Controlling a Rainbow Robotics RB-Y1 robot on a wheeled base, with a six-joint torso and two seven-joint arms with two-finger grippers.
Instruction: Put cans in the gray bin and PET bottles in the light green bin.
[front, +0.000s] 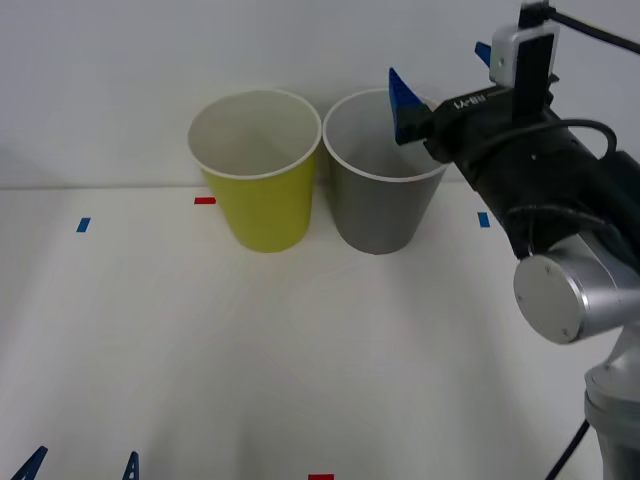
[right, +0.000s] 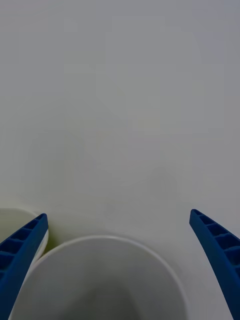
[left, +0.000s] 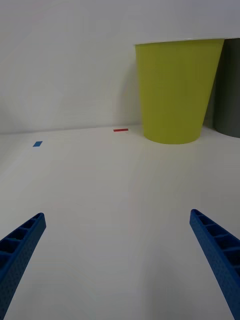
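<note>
Gray bin (front: 383, 195) is positioned directly beneath the right claw (front: 440, 85), which is held above the bin's white rim with its blue fingers (right: 22, 255) spread wide and nothing between them; the pale inside of the bin is seen between the fingers in the right wrist view. Just beside it, on the robot's left, the light green bin (front: 258, 175) is stood upright on the white counter (front: 300, 350). The left claw (left: 120, 265) is held low over the counter, well apart from both bins, fingers spread wide and empty. Small red and blue tape marks (front: 204, 200) are fixed to the counter.
</note>
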